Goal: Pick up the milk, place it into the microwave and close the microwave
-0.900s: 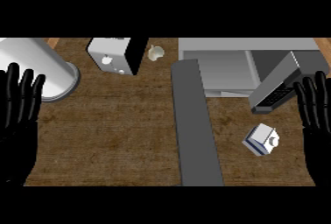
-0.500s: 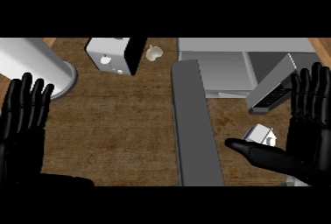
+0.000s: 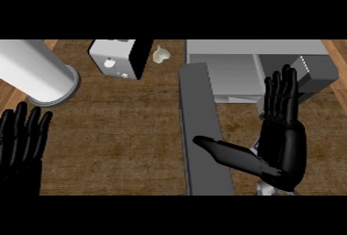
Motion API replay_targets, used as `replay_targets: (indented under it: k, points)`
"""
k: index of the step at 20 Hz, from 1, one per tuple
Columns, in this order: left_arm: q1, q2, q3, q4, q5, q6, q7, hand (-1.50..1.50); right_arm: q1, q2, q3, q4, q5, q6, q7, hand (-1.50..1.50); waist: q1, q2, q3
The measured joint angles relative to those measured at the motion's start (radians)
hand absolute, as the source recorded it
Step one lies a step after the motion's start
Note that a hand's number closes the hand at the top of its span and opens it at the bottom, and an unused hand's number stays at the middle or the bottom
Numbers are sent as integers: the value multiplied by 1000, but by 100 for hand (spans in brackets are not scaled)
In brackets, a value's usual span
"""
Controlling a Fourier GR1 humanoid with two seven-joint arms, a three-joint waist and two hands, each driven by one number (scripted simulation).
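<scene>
Right hand (image 3: 281,137) moved in over milk (image 3: 265,187), lower right, fingers straight, nothing gripped yet; grasp next. Left hand (image 3: 24,137) open, resting lower left.

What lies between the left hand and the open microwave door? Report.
Only bare counter separates the left hand from the microwave door, in the head view.

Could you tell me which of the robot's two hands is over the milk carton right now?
The right hand, open with fingers straight, covers most of the milk carton beside the open microwave door. The left hand rests open at the left edge.
</scene>
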Motion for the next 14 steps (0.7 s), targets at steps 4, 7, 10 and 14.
replay_targets:
  k: [4,7,10,14]
  points:
    - [61,-2,-4,-5,18,-19,-45,-150,-14,0,16,4,73,-81,44,-150,-2,-1,0]
    - [105,1,-1,-33,29,-35,-52,-150,-15,-1,7,32,105,-114,53,-150,-2,-1,0]
    - [136,4,10,-32,43,-58,-74,-150,23,-4,-8,60,92,-138,12,-150,-3,0,0]
    - [192,-1,9,-29,47,-83,-130,-150,62,-3,-41,85,58,-155,-33,-150,-3,-1,0]
